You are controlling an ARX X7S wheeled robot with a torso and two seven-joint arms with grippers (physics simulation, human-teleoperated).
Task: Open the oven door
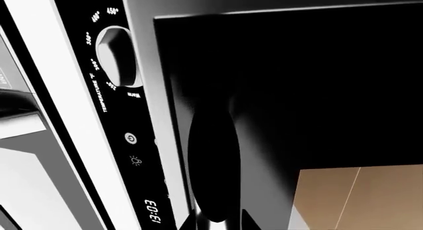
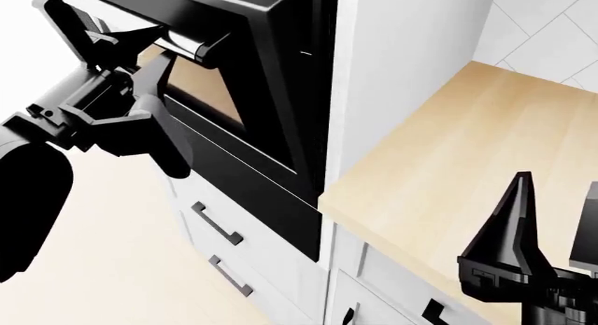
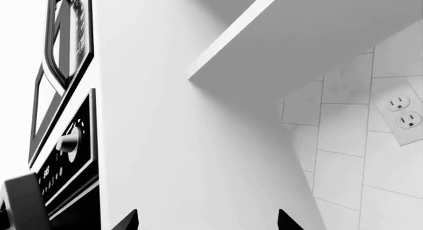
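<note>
The oven door is glossy black and its glass window reflects tan. It leans out from its top edge, partly open. Its silver bar handle runs along the top. My left gripper is at the handle's right part. In the left wrist view the handle appears as a dark bar lying between the two fingertips of the left gripper, which is shut on it. The door's black face fills the space beyond. My right gripper is open and holds nothing, low over the counter; the right gripper faces a white panel.
The oven's control strip with a temperature knob and a clock display lies beside the handle. White drawers with dark pulls sit under the oven. A tall white cabinet side borders a wooden countertop. A shelf and wall outlet are above.
</note>
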